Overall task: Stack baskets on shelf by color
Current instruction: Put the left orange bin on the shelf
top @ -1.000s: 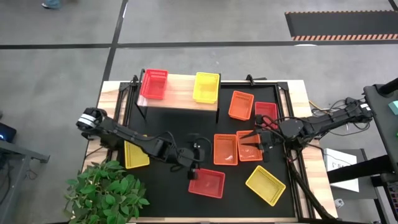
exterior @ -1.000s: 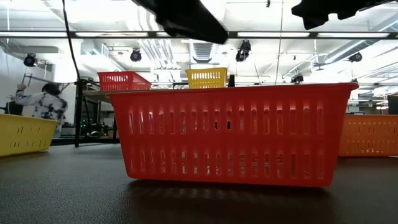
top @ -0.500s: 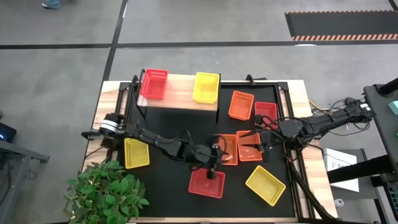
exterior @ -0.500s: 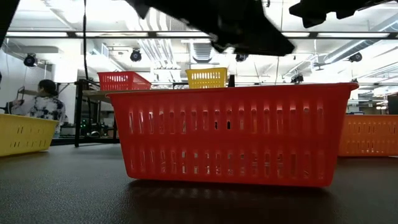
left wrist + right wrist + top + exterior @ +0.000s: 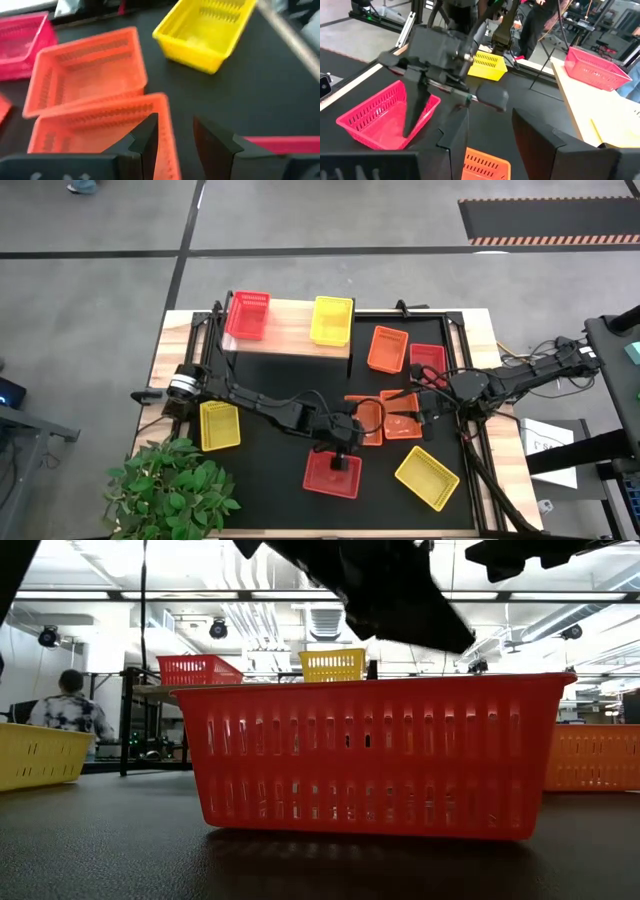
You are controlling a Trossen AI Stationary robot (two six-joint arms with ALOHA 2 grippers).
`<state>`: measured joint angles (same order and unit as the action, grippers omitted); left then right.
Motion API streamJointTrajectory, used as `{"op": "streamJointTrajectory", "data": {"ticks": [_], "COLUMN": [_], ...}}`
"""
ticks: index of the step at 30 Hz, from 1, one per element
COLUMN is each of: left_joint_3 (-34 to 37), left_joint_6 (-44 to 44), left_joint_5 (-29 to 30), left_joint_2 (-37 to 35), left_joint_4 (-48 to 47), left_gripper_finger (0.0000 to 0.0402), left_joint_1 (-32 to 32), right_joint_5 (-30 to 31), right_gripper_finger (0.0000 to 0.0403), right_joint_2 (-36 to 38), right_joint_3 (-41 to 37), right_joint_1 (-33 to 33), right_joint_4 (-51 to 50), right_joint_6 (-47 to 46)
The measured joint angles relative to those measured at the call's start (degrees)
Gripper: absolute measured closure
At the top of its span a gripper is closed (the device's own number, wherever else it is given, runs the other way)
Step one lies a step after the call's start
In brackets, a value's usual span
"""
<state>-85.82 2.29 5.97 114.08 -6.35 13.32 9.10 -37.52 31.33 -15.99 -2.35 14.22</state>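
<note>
The left pincer (image 5: 343, 442) is held open between the red basket (image 5: 332, 474) on its near side and the orange basket (image 5: 102, 137) just beyond it, whose rim sits between the fingers. That basket's long axis runs toward the shelf (image 5: 290, 330). The right pincer (image 5: 418, 406), also open, hovers over the neighbouring orange basket (image 5: 400, 418).
</note>
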Motion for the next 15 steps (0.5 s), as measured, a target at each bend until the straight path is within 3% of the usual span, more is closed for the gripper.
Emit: {"op": "streamJointTrajectory", "data": {"ticks": [10, 15], "left_joint_3": [0.7, 0.6], "left_joint_6": [-3.5, -5.0], "left_joint_5": [-2.6, -2.7], "left_joint_2": [6.3, 8.0], "left_joint_4": [10.5, 9.6], "left_gripper_finger": [0.0294, 0.0294], "left_joint_1": [-1.0, -1.3], "right_joint_5": [0.0, 0.0], "right_gripper_finger": [0.0252, 0.0252], "right_joint_2": [0.0, -0.1], "right_joint_3": [0.0, 0.0], "right_joint_1": [0.0, 0.0], "right_joint_4": [0.3, 0.0], "right_joint_6": [0.6, 0.1]}}
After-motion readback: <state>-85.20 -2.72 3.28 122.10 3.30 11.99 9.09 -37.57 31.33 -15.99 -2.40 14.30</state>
